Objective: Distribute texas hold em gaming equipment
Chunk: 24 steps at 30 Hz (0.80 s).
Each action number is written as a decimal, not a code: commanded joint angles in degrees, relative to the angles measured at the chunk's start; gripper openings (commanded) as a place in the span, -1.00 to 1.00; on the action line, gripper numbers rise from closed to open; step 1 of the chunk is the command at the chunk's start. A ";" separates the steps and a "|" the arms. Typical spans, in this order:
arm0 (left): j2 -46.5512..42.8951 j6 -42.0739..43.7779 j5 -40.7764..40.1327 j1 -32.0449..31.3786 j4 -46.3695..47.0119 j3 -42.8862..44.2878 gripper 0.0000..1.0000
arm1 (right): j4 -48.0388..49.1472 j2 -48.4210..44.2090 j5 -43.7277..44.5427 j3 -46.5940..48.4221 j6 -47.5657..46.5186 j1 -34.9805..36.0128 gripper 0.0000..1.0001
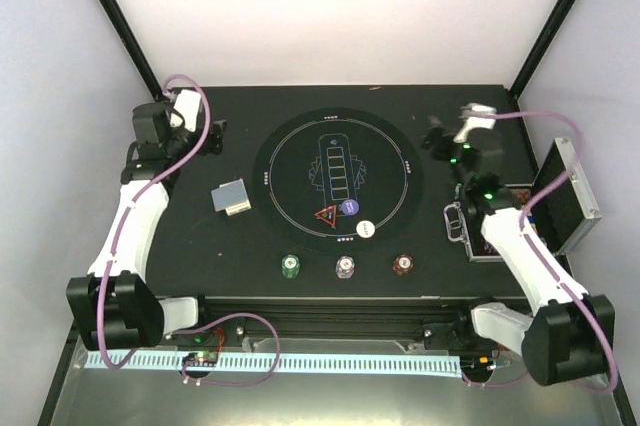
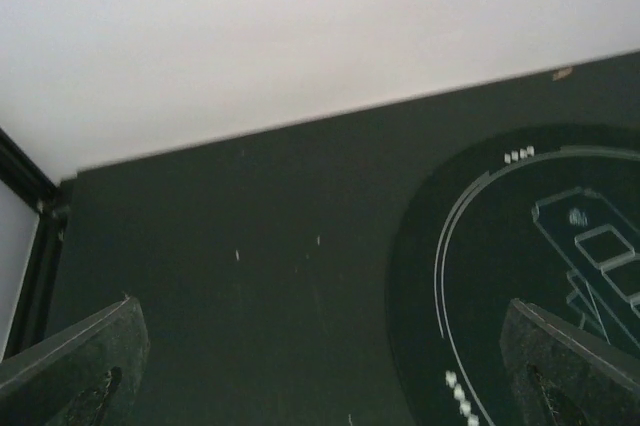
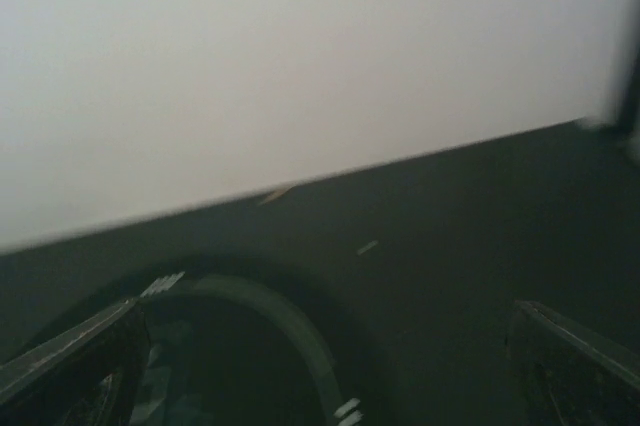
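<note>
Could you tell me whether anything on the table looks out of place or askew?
Nothing looks spilled or damaged. The deck lies askew left of the mat, and the case at the right edge stands open.

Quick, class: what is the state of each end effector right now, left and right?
Left end effector: open, holding nothing.
Right end effector: open, holding nothing.

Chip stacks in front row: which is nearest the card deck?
The green stack, leftmost; the white stack and red stack sit farther right of the deck.
</note>
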 commanded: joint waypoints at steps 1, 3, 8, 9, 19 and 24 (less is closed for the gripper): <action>0.58 1.92 5.31 2.55 -16.60 4.02 0.98 | -13.23 2.71 -1.23 3.31 -3.65 15.94 1.00; -0.45 2.37 6.23 3.11 -18.01 3.89 0.98 | -16.18 4.76 0.90 4.17 -2.49 22.54 0.93; -2.62 4.34 7.29 3.31 -19.74 2.53 0.98 | -23.30 15.05 -1.08 8.23 1.89 36.50 0.54; -2.88 4.62 7.38 3.38 -20.18 2.44 0.98 | -24.45 17.65 -1.07 9.21 2.27 38.82 0.45; -2.11 4.48 7.76 3.73 -21.05 1.53 0.98 | -27.81 33.89 -4.23 13.81 7.12 45.29 0.06; -0.88 4.95 8.43 3.75 -21.91 2.12 0.98 | -27.57 35.68 -6.24 13.84 7.01 45.42 -0.05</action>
